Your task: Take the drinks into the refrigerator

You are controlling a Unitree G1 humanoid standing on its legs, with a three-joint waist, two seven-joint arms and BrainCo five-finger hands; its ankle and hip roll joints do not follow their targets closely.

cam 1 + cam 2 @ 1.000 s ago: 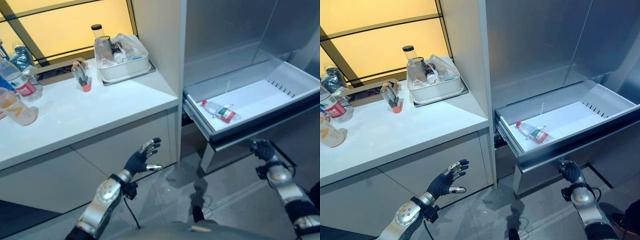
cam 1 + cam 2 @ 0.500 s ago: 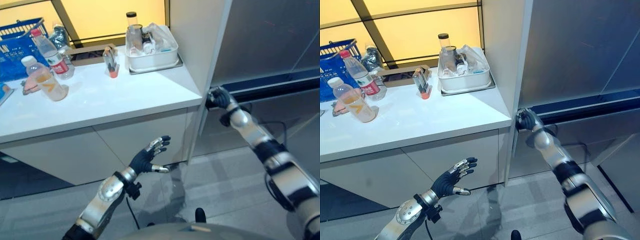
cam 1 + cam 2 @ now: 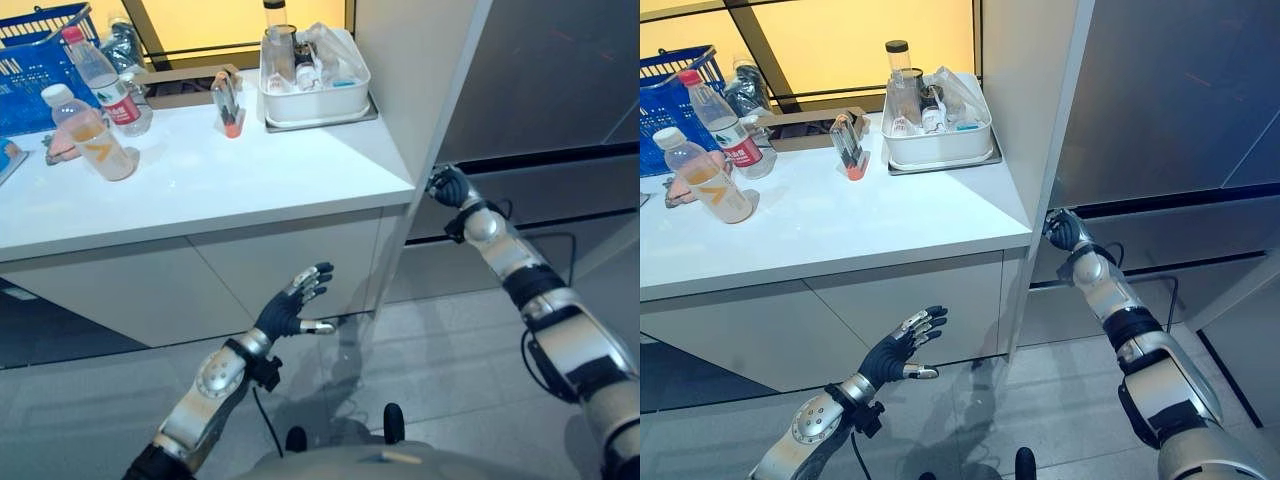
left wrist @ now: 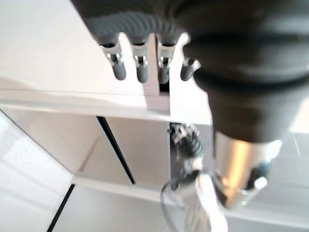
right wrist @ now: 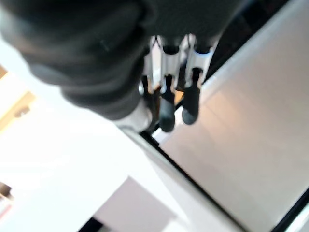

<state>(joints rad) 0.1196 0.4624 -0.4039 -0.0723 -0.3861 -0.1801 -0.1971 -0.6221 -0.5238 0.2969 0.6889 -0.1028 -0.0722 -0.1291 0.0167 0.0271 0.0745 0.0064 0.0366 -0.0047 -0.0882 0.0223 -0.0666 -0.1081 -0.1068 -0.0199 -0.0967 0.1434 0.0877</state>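
Right hand [image 3: 1064, 231] fingers curled at refrigerator [image 3: 1160, 100] seam; left hand [image 3: 288, 312] fingers relaxed.

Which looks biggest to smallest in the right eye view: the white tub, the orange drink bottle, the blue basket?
1. White tub.
2. Blue basket, but it is cut off at the edge, so its place is unsure.
3. Orange drink bottle.

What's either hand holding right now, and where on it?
Nothing, as far as the views show. Left hand hangs open in front of the cabinet. Right hand is at the closed refrigerator drawer's top edge, fingers partly curled; nothing visible in them.
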